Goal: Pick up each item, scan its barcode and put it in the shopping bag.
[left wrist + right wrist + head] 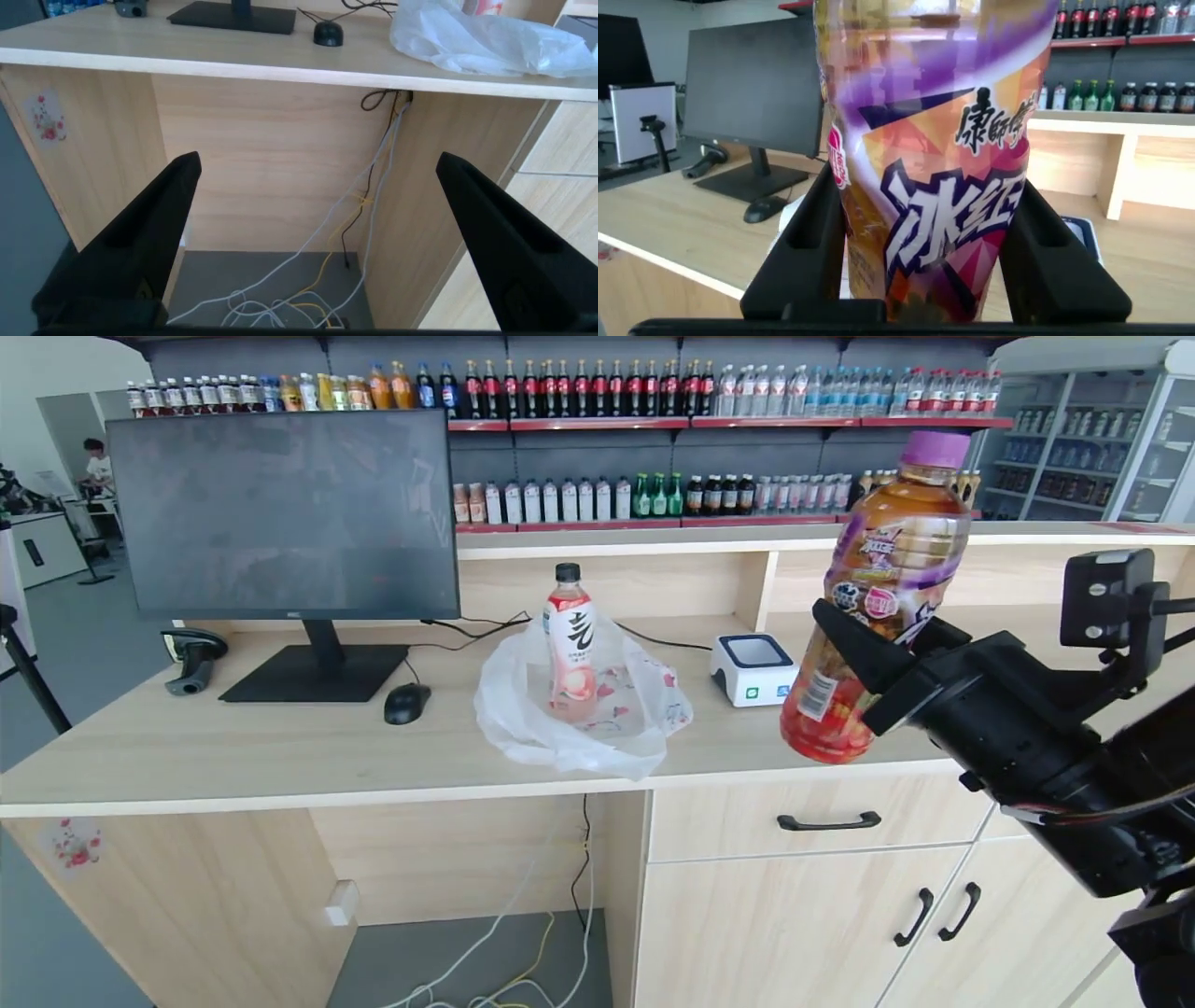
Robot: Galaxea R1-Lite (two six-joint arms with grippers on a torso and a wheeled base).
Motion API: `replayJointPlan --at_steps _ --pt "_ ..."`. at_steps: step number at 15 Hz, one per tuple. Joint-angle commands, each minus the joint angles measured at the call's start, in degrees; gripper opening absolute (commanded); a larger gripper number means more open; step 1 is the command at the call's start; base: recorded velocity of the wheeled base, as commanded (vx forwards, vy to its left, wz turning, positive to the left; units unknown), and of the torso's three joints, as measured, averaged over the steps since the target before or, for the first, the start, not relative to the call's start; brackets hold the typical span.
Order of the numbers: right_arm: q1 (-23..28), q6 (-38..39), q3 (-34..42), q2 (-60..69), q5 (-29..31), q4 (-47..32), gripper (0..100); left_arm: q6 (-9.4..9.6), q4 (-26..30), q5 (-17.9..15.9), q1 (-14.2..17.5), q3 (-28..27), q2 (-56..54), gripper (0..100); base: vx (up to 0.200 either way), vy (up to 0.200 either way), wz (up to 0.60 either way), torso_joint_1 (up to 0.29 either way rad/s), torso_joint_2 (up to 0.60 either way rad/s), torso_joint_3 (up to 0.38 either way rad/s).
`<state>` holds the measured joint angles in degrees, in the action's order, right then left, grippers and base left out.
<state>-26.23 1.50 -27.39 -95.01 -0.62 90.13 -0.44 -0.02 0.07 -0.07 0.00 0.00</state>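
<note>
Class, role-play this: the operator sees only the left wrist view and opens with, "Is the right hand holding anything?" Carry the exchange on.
Observer: Yes, the right hand is shut on a purple-capped tea bottle, held up off the counter.
Operator: Anything in the bag?
Observer: A pink bottle stands upright in the white bag.
Operator: Where's the scanner?
Observer: A small white scanner sits on the counter, right of the bag.

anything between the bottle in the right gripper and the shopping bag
The white scanner box sits on the counter between the held tea bottle and the shopping bag, low enough that the raised bottle probably clears it. A pink bottle already stands upright in the bag.
</note>
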Motion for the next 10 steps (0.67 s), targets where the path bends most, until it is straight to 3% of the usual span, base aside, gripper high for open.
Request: replayJointPlan --at_steps 1,10 --pt "0.0 0.0 0.1 0.2 0.2 -0.1 0 0.00 -0.1 0.0 0.0 0.0 0.0 100 0.000 0.000 0.00 0.000 0.00 0.000" --pt "0.0 0.0 1.9 1.8 0.2 -0.1 0 0.00 -0.1 0.0 0.0 0.0 0.0 100 0.000 0.000 0.00 0.000 0.00 0.000"
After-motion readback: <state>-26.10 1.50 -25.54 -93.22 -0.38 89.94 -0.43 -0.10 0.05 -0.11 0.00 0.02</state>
